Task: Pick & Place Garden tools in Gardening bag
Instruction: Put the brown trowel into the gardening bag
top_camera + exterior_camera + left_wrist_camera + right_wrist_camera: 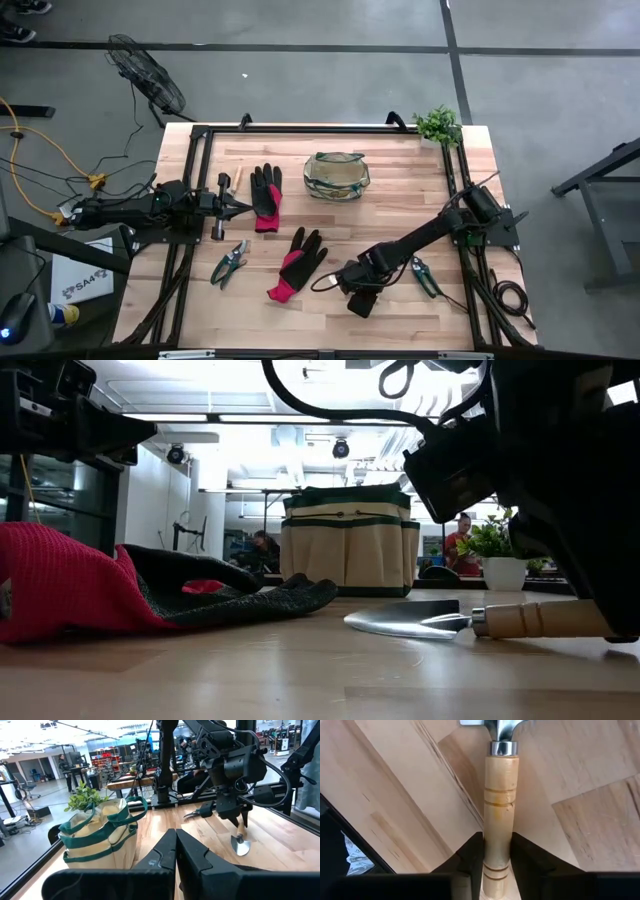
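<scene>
A trowel with a wooden handle (pixel 499 795) and a metal blade (pixel 410 620) lies on the table near its front edge. My right gripper (pixel 360 290) stands over it, shut on the handle. The gardening bag (pixel 337 175), olive-tan with green trim, stands upright on its base at the far middle. Two black-and-red gloves (pixel 266 195) (pixel 297 262) lie flat left of the trowel. One pruner (pixel 229 262) lies at the near left, another (pixel 424 275) right of my right arm. My left gripper (pixel 175 850) is shut and hovers at the left side. My right gripper pinches the trowel's wooden handle near its free end (pixel 498 847) between its two fingers (pixel 472 852), which lie across the handle. It comes steeply from above, slanting down. The trowel lies on the table with blade (pixel 241 845) and handle down.
A green potted plant (pixel 438 125) stands at the far right corner. A small wooden-handled tool (pixel 228 182) lies beside the left arm. Bare wood lies between the trowel and the bag. Black frame rails (pixel 320 128) run along the table's far and side edges.
</scene>
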Controlling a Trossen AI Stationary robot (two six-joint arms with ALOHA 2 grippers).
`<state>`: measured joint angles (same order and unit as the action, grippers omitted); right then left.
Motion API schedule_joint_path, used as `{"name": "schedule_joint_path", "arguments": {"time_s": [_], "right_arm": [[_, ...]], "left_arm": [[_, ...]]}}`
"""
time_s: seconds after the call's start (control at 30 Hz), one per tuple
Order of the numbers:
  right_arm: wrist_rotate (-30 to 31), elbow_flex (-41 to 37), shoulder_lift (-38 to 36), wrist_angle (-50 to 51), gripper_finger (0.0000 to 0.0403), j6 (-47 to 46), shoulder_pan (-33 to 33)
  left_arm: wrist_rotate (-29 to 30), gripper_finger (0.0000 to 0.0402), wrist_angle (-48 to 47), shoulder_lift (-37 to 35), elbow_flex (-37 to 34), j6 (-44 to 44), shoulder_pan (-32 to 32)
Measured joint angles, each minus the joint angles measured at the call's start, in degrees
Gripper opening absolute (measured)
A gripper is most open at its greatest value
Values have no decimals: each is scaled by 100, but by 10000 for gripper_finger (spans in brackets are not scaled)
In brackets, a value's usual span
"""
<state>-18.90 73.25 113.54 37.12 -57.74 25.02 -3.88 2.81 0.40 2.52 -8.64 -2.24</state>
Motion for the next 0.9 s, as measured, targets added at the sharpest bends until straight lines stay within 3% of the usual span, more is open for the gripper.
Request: {"name": "schedule_joint_path", "arguments": {"time_s": [0.33,0.63,0.9], "right_arm": [[147,-4,-57,67,67,295,-31],[849,-4,-438,598,63,407,-26],[1987,-4,-695,990,61,378,-26]], "left_arm": [[0,1,0,0,0,0,1],[0,1,2,-1,0,0,1],[0,1,2,-1,0,0,0]]}}
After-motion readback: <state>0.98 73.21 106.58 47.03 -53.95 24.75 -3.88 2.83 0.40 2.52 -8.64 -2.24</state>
